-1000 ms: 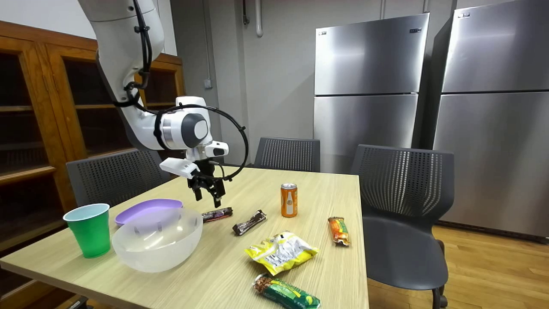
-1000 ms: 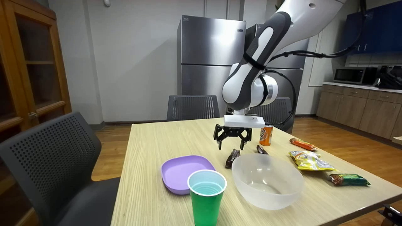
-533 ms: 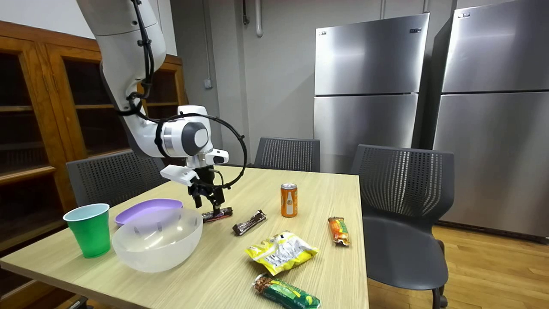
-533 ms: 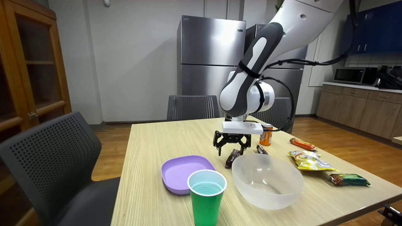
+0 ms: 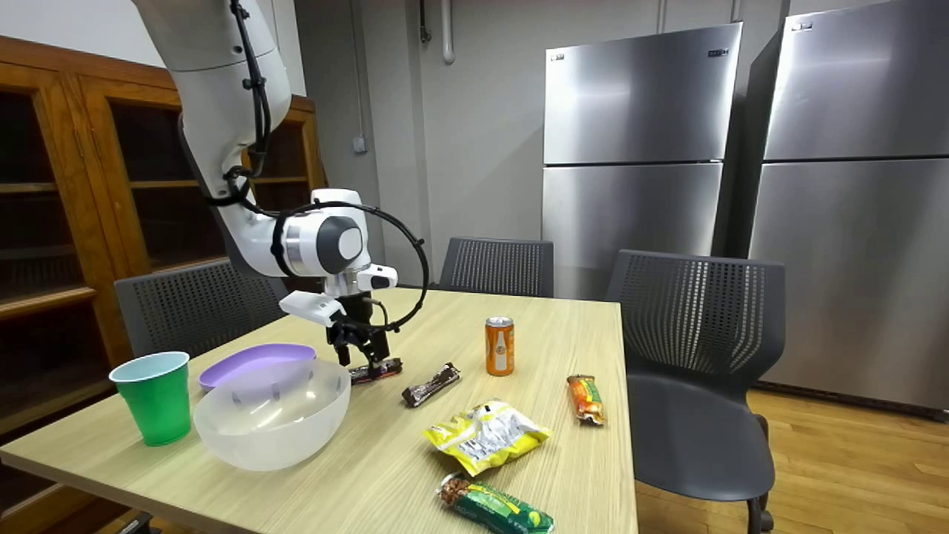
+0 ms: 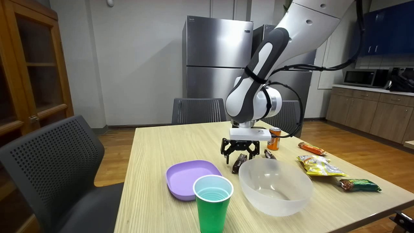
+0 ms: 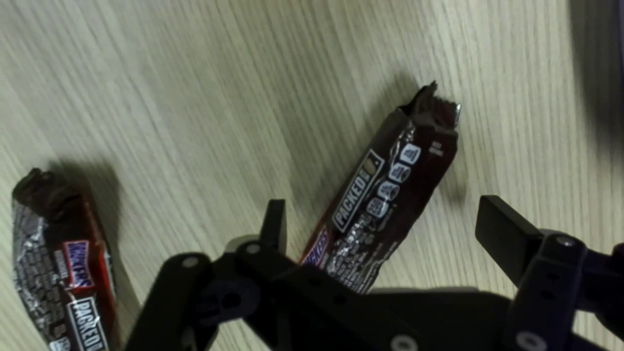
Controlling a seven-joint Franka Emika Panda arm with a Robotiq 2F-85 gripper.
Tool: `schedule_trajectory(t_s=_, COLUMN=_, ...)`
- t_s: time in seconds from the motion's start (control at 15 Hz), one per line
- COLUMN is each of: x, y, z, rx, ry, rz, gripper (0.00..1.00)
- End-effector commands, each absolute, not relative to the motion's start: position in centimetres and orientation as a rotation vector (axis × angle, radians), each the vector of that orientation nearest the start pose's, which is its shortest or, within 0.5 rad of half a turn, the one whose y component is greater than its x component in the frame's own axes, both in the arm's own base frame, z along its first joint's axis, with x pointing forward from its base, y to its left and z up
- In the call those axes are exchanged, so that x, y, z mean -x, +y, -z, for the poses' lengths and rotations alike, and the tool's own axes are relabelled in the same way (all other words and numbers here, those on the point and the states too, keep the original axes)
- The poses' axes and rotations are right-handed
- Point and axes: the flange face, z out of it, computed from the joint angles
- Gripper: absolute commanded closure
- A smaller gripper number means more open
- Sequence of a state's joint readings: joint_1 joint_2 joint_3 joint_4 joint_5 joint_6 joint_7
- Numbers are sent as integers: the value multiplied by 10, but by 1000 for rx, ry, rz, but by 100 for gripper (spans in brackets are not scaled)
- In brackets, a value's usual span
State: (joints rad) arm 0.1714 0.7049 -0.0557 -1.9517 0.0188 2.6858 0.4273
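In the wrist view my gripper (image 7: 383,207) stands open around a dark brown Snickers bar (image 7: 385,195), one finger on each side with visible gaps. The bar lies slantwise on the table, its lower end hidden behind the gripper's linkage. Both exterior views show the gripper (image 6: 239,159) low over this bar (image 6: 238,165), fingertips close to the tabletop. A second brown bar (image 7: 63,273) lies off to the left in the wrist view, beyond the jaws. It also appears in an exterior view as a bar (image 5: 431,384) nearer the orange can (image 5: 500,348).
A frosted bowl (image 6: 275,207) stands close to the bar, beside a purple plate (image 6: 181,191) and a green cup (image 6: 212,215). A yellow snack bag (image 5: 489,437), a green-wrapped bar (image 5: 500,508) and an orange-wrapped bar (image 5: 586,400) lie farther along the table. Chairs surround it.
The arm has come down, bringing the open gripper from above the brown bar to around it. Most of the drop was in the earlier half second. The objects have not moved.
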Motion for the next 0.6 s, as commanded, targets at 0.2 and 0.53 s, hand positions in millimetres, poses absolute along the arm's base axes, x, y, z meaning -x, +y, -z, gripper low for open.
schedule_trajectory(t_s=0.2, x=-615, y=73, z=-115, rx=3133, ry=520, rz=35, gripper=32)
schedule_trajectory(t_s=0.53, x=-616, y=73, z=-119, rx=3143, ry=519, rz=45, gripper=73)
